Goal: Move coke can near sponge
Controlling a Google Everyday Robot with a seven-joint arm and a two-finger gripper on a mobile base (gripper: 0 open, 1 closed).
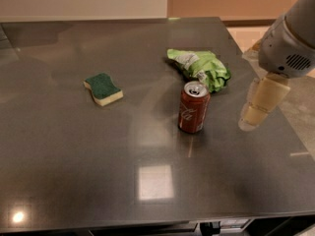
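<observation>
Upright coke can [193,107] well apart from sponge [103,88] on desk [74,171]; pincer [252,116] at right, arm [290,43] cut off; fingers apart.

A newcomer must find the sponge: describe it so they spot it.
On the dark table, look left of the coke can, far from the gripper at the right edge. The sponge is a wavy block, green-topped, yellow below, unlike the crumpled bag.

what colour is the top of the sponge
Dark green top, pale yellow foam below, on the wavy-edged sponge; camera view; gripper is right of red coke can.
</observation>
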